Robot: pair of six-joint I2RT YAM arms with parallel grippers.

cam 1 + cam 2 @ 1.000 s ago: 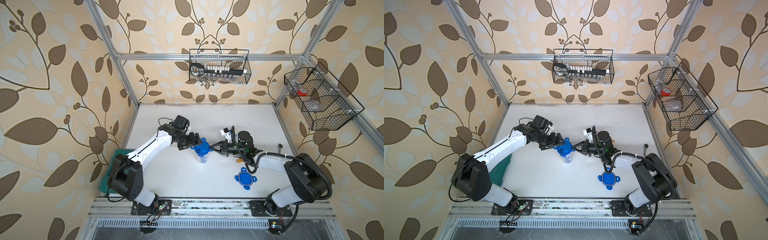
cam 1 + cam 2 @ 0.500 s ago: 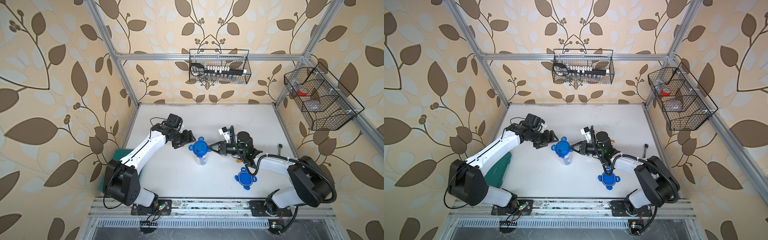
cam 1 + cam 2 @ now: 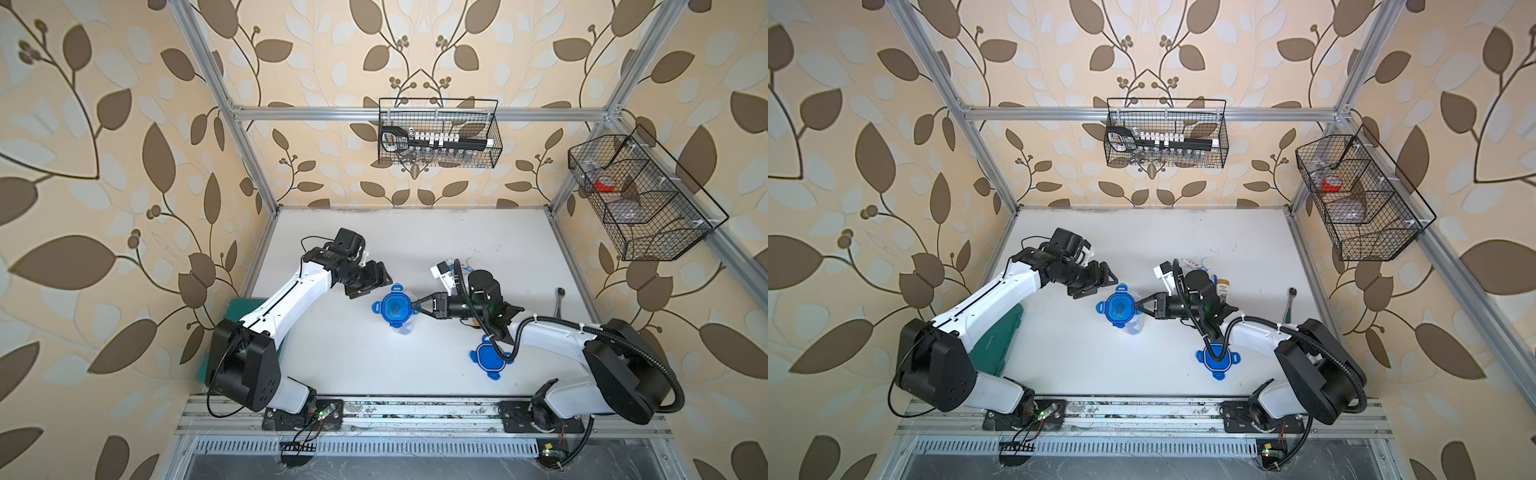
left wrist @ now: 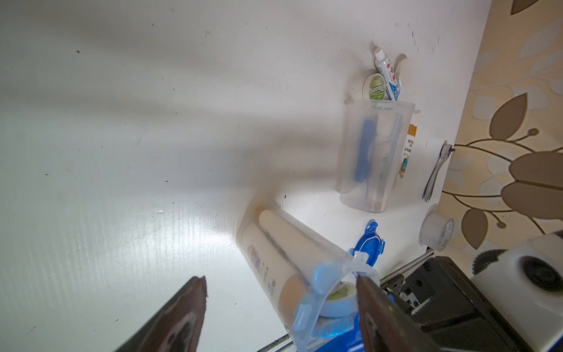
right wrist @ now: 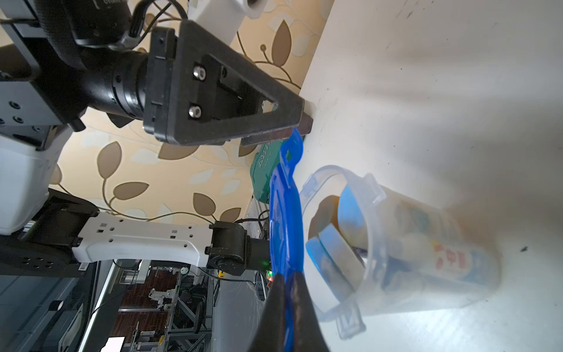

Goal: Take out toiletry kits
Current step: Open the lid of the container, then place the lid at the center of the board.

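Observation:
A clear jar (image 5: 411, 253) stands mid-table with one of the toiletry kits (image 5: 438, 253) inside: labelled bottles and an orange cap. My right gripper (image 5: 288, 279) is shut on a tab of its blue lid (image 5: 286, 219), which is held just off the jar's mouth; in both top views the lid (image 3: 394, 307) (image 3: 1119, 308) covers the jar from above. My left gripper (image 3: 381, 275) (image 4: 281, 279) hangs open beside the jar's rim. The other kit lies loose behind my right arm: a tube (image 4: 386, 70) and an orange-capped bottle (image 3: 1223, 289).
An emptied jar (image 4: 374, 155) lies on its side by the loose items. A second blue lid (image 3: 490, 359) rests near the front under my right arm. A metal tool (image 3: 560, 301) and a tape roll (image 4: 437, 231) are at the right edge, a green case (image 3: 1000, 340) at the left.
My left gripper drew back from the jar, then stayed back, with its jaws a little narrower. The lid in my right gripper shifted slightly left and toward the front.

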